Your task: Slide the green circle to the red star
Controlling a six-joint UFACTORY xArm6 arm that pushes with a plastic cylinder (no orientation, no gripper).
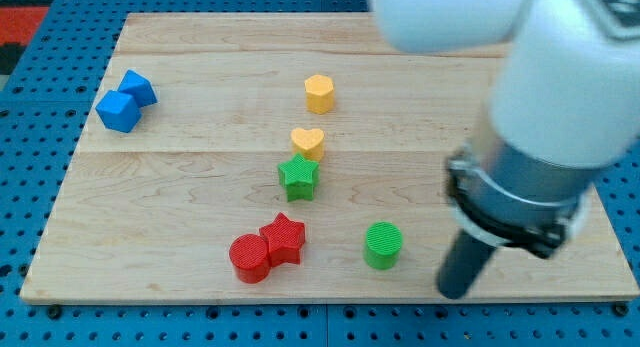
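Observation:
The green circle (382,245) stands near the view's bottom, right of centre. The red star (283,238) lies to its left, about a block's width away, touching a red circle (249,258) on its lower left. My tip (455,290) is the dark rod's lower end, down and to the right of the green circle, with a small gap between them. It touches no block.
A green star (298,176) sits above the red star, with a yellow heart (308,141) touching its top. A yellow hexagon (319,92) is further up. Two blue blocks (126,100) sit at the upper left. The arm's pale body fills the upper right. The board's bottom edge (320,303) is close.

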